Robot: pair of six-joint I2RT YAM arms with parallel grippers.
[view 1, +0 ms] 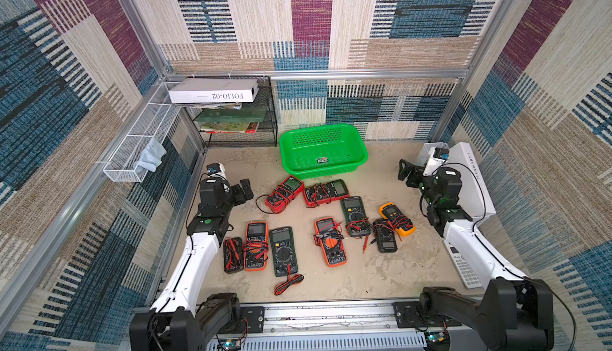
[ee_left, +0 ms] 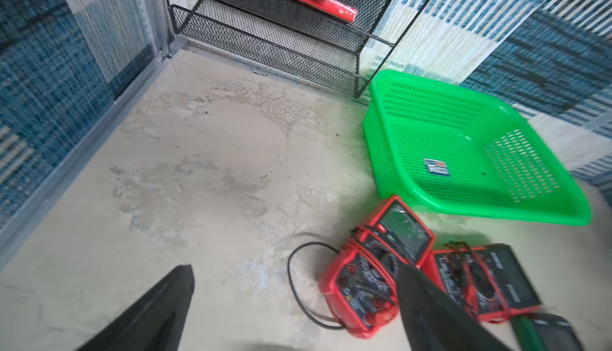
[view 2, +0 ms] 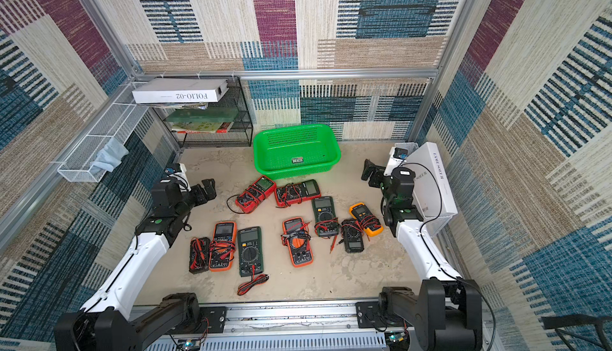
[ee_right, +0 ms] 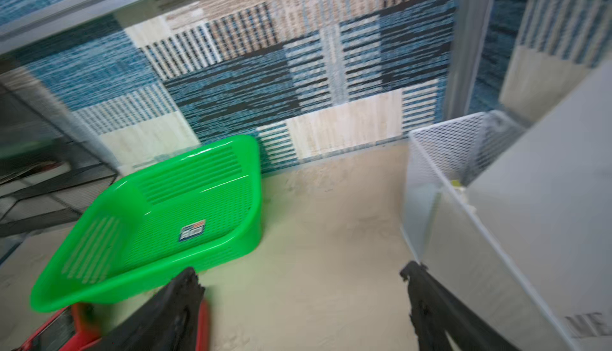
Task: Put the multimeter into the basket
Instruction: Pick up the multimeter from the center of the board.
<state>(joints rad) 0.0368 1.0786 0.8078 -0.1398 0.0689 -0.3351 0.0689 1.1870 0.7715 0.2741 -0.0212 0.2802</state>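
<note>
The empty green basket [view 1: 288, 154] [view 2: 261, 159] stands at the back middle of the table. Several multimeters lie in front of it. The nearest are two red ones [view 1: 284, 193] [view 1: 326, 192]; orange, dark green, black and yellow ones lie nearer the front. My left gripper [view 1: 243, 191] [view 2: 207, 188] hovers open just left of the red multimeter [ee_left: 374, 276], holding nothing. My right gripper [view 1: 406, 173] [view 2: 369, 173] is open and empty to the right of the basket [ee_right: 132, 286], over bare table [ee_right: 299, 268].
A black mesh rack [view 1: 238, 117] with books and a white box [view 1: 213, 94] stands at the back left. A white wire tray [view 1: 139, 140] hangs on the left wall. A large white box [view 1: 470, 180] and a keypad [view 1: 463, 266] line the right side.
</note>
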